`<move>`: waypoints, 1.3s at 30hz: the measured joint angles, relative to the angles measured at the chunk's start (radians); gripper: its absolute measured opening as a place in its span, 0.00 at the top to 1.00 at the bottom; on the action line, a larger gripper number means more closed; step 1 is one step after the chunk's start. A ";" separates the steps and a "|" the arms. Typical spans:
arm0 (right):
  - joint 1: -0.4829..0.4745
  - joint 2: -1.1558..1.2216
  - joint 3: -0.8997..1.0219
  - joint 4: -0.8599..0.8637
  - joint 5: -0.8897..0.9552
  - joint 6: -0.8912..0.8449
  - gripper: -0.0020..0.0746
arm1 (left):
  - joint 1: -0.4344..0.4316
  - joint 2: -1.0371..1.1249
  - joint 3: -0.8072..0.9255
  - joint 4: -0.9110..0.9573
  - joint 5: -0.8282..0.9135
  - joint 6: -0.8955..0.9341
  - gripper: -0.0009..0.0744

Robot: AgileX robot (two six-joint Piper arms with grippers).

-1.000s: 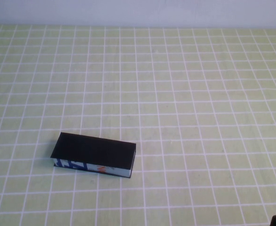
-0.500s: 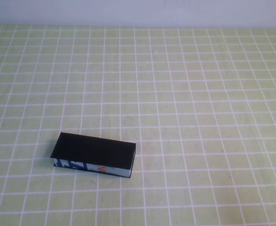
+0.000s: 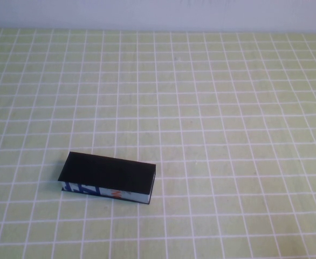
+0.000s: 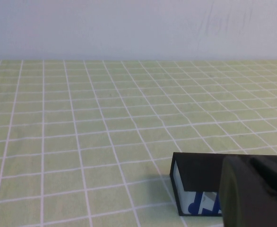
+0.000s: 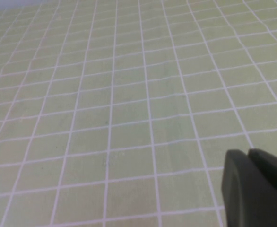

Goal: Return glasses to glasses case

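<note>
Right end effector (image 5: 256, 189), clenched, has withdrawn from the high view; closed glasses case (image 3: 108, 177) unmoved.

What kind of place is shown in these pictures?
Probably a robot test bench rather than a home: a table under a green checked cloth, a plain pale wall behind, one closed glasses case, and the left tool low at the near edge.

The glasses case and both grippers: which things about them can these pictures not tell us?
- The glasses: not visible in any view; the shut lid of the glasses case hides whatever is inside.
- Left gripper: cut off by the left wrist picture's edge, and it covers part of the case's patterned side.
- Right gripper: cut off in the right wrist view, out of the high view.
</note>
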State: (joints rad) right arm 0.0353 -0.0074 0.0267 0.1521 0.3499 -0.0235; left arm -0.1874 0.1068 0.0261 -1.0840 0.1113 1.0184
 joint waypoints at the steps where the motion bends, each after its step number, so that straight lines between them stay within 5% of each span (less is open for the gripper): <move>1: 0.000 0.000 0.000 0.000 0.001 0.000 0.99 | 0.000 0.000 0.000 0.000 0.000 0.000 0.99; 31: -0.001 0.000 0.000 0.000 0.001 0.000 0.99 | 0.000 0.000 0.000 0.000 0.002 0.000 0.99; 35: -0.001 0.000 0.000 0.000 0.001 0.000 0.99 | 0.000 0.000 0.000 0.148 0.002 -0.041 0.99; 39: -0.001 0.000 0.000 0.000 0.001 0.000 0.99 | 0.000 -0.016 0.000 0.508 -0.058 -0.374 0.99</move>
State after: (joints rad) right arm 0.0346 -0.0074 0.0267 0.1521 0.3509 -0.0235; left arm -0.1874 0.0909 0.0261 -0.5761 0.0534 0.6441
